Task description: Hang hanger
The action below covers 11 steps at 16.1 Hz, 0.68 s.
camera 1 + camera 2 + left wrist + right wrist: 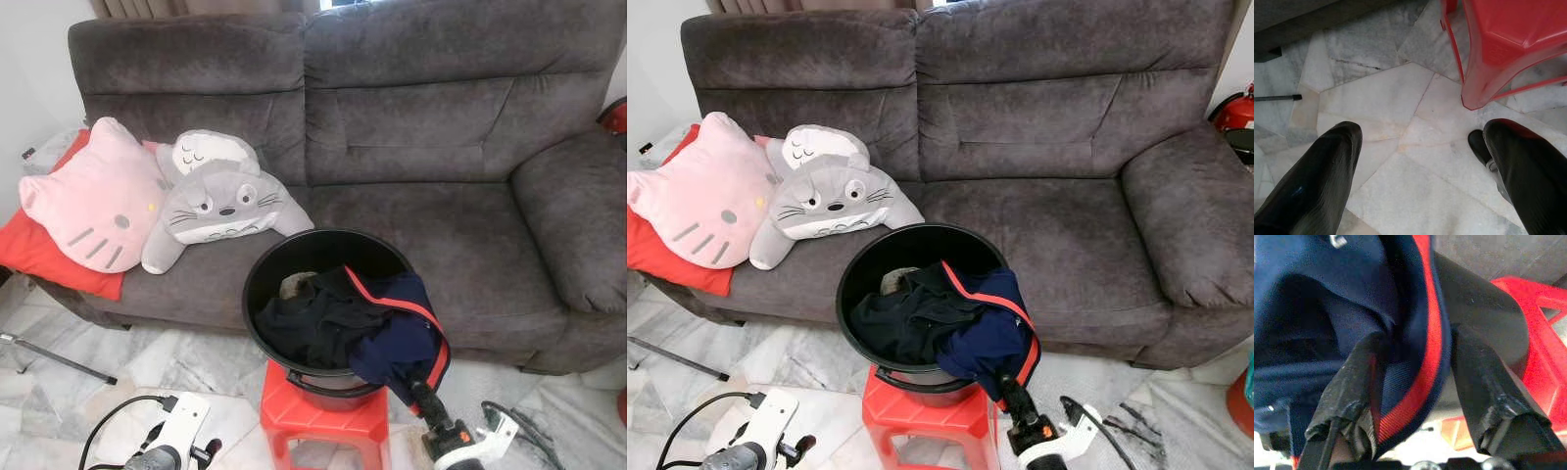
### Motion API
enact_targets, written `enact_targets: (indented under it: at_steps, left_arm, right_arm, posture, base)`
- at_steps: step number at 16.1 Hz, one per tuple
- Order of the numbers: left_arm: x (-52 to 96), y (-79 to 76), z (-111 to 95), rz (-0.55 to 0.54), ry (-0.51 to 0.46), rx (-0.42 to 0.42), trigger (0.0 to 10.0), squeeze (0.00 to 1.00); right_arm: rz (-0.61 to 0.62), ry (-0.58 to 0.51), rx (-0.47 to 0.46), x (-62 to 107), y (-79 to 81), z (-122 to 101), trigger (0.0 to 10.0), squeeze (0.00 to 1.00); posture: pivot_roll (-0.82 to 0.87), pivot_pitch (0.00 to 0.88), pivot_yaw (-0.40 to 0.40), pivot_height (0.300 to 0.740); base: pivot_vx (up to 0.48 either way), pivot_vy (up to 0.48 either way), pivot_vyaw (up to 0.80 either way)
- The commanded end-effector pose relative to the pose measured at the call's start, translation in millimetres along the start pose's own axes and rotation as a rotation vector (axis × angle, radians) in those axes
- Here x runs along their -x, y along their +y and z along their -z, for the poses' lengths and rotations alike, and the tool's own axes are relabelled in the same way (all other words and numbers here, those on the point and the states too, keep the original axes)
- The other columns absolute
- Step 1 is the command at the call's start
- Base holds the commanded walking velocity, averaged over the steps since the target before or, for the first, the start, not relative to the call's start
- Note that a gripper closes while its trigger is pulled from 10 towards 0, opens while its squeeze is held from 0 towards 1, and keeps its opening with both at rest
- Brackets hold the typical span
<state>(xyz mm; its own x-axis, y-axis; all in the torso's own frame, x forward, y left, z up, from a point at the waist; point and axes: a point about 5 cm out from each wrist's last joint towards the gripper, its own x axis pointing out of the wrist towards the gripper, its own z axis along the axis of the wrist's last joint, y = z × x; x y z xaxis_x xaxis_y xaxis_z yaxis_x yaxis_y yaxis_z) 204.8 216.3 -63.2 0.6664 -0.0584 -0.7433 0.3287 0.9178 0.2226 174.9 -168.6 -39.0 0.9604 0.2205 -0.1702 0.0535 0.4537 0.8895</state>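
Observation:
A black bucket [263, 272] stands on a red plastic stool [323, 416] in front of a grey sofa [421, 127]. Dark clothes [312, 328] fill it, and a navy garment [404, 338] with red trim hangs over its near rim. No hanger can be made out. My right gripper [1415, 333] reaches up from below to that hanging hem; its fingers [1354, 377] stand open on either side of the red-trimmed edge [1425, 333]. My left gripper [1420, 132] hangs low and open over the marble floor beside the stool [1498, 44], holding nothing.
A pink cat cushion [93, 196] on a red pillow [34, 250] and a grey plush toy [220, 201] lie on the sofa's left seat. A thin black rod [59, 357] lies on the floor at left. A black cable [519, 421] trails at right.

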Motion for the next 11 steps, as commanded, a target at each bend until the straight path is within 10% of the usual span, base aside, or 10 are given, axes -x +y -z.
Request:
enact_targets:
  at_steps: [1,11]
  left_arm:
    - [2.1,5.5,4.3,-0.014,0.016,-0.031,10.0,0.00]
    - [2.3,5.7,5.4,-0.025,0.020,-0.032,10.0,0.00]
  right_arm:
    - [-0.050,-0.003,-0.077,-14.8,16.0,21.1,0.0,0.00]
    - [-0.075,-0.024,-0.074,-18.1,11.2,14.5,0.0,0.00]
  posture:
    - [-0.17,0.000,0.137,0.740]
    - [-0.17,0.000,0.136,0.740]
  base:
    - [0.000,0.000,0.00]
    - [0.000,0.000,0.00]
